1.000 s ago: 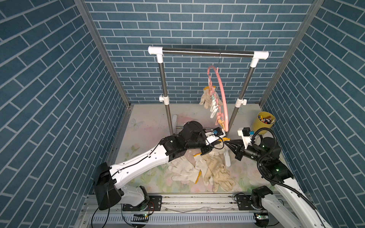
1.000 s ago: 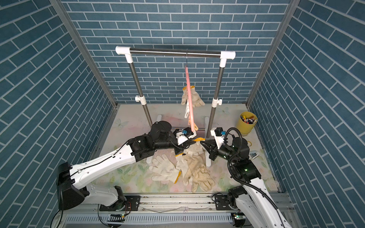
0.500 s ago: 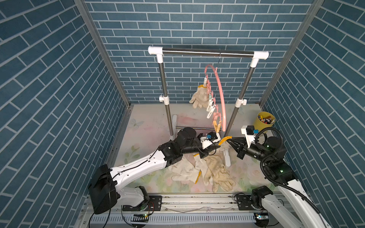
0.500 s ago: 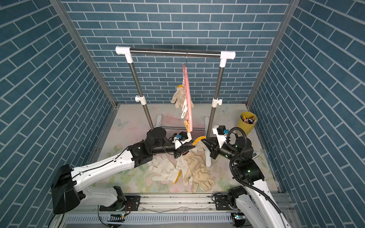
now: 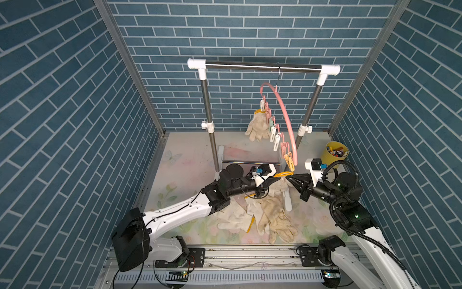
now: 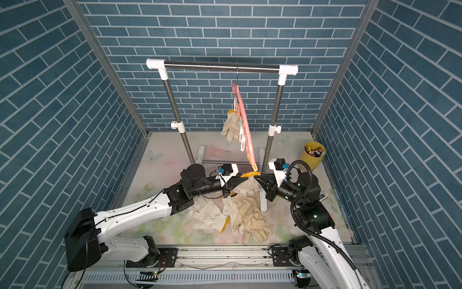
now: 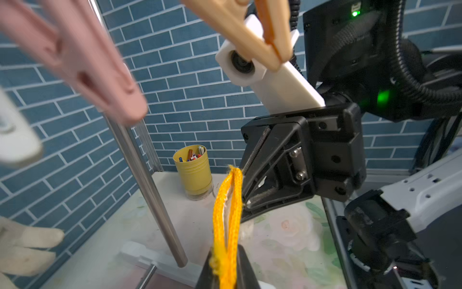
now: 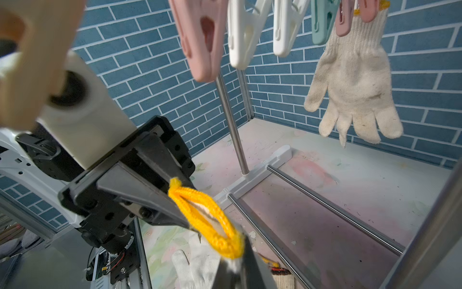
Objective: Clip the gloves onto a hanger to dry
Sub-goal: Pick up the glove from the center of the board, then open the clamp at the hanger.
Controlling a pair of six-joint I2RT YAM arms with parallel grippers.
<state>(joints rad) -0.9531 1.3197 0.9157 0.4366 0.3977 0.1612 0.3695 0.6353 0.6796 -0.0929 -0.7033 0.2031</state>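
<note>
Left tool (image 5: 272, 178), right tool (image 5: 288, 178), each clamped on glove (image 5: 278, 187) by yellow cuff (image 5: 283, 173); hanger (image 5: 287, 120) above

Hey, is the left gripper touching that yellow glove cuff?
Touching. The right wrist view shows the left gripper pinched shut on one end of the cuff, with the yellow knit caught between its fingers.

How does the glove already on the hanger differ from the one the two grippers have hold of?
The hung glove dangles fingers down from a clip on the hanger; the held glove is in no clip, pinched by the left gripper and right gripper. The hung glove's cuff is closed in its clip; the held glove's cuff is stretched into a loop. Both are whitish knit with yellow cuff edges.
</note>
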